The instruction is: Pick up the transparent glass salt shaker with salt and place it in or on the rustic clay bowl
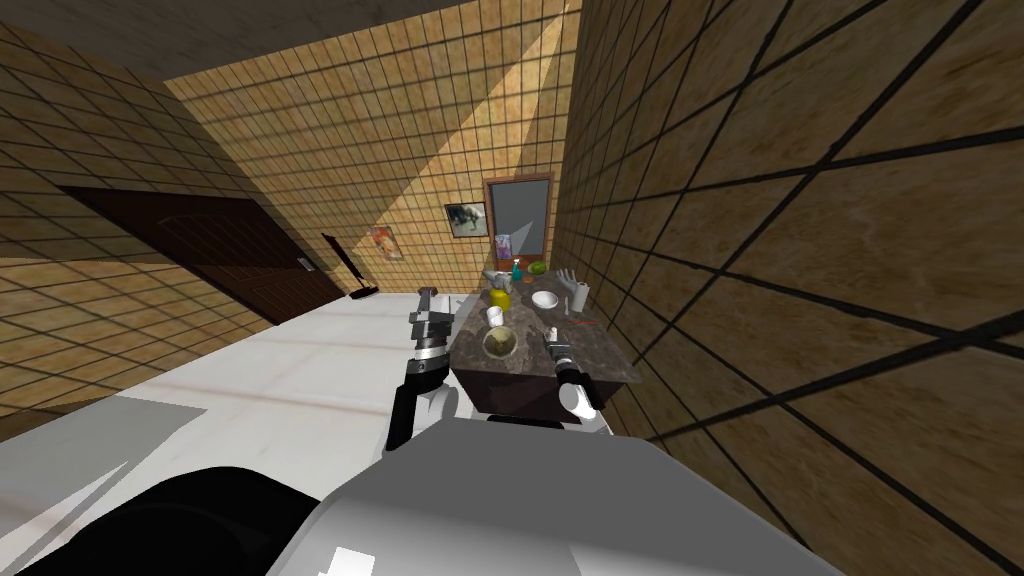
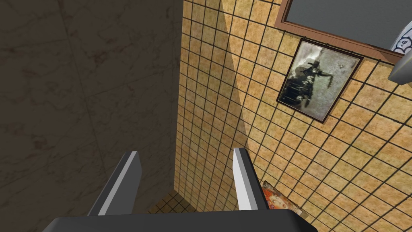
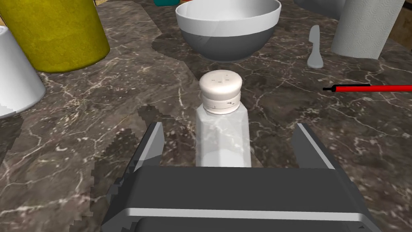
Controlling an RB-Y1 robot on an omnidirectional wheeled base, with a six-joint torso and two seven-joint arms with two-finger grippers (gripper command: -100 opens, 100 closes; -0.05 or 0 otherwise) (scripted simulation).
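**Right hand brackets salt shaker on marble bench**

My right hand (image 3: pixel 230 127) sits low over the dark, white-veined marble bench (image 3: pixel 80 161). Its fingers are apart, and the clear, square-sided glass salt shaker (image 3: pixel 222 121) with its round white cap stands upright in the gap between them. Neither finger touches the glass. The shaker's long axis is vertical, white salt fills its lower part, and it stands close to the hand's dark body, so I judge that closing the fingers is all the grasp needs.

In the head view, the olive-brown rustic clay bowl (image 1: pixel 499 342) rests just beside the shaker, on my left and near the bench's front edge. The carry should be a short lift and a move to the left.

Beyond the shaker stand a white bowl with a grey underside (image 3: pixel 228 28), a yellow cylindrical cup (image 3: pixel 52 32), a white cup (image 3: pixel 16 80) and a white paper roll (image 3: pixel 368 26). A thin red rod with a black tip (image 3: pixel 370 88) lies off to one side. None crowds the fingers.

My left hand (image 1: pixel 428 295), its fingers also apart, hangs off the bench's left side and is farther from the shaker.
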